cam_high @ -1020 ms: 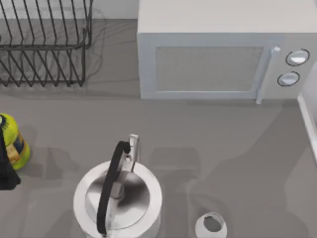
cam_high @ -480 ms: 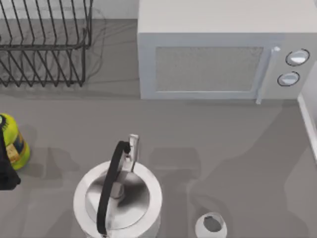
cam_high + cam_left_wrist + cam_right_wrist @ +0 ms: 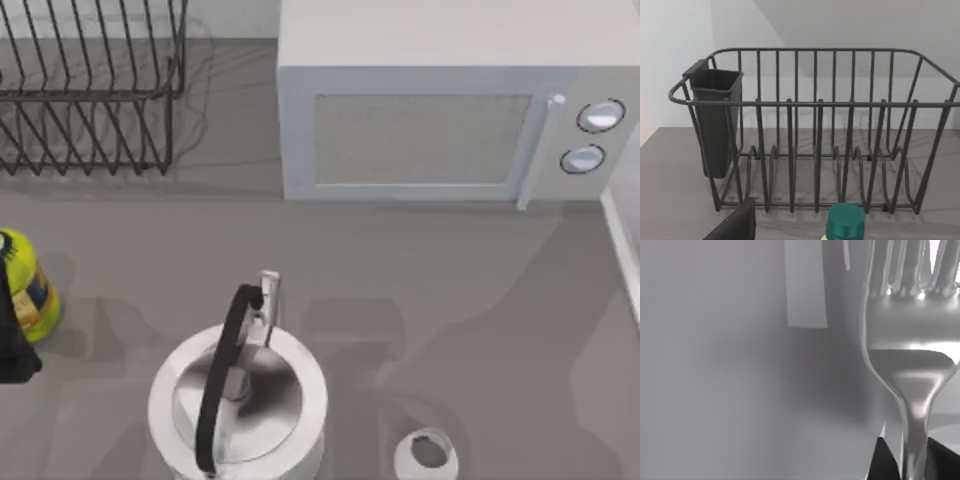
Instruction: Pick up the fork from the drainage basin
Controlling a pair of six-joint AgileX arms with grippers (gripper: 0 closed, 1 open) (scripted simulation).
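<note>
Nothing moved — fork (image 3: 912, 340) up close, table (image 3: 470, 300) open.

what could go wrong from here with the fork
1. In the right wrist view the right gripper seems to pinch the fork only at its narrow neck, dark fingers on either side. The broad tined head stands beyond the grip, so it may pivot or slip.
2. The left gripper sits beside the green-capped bottle in front of the dish rack; any move there could topple the bottle.
</note>
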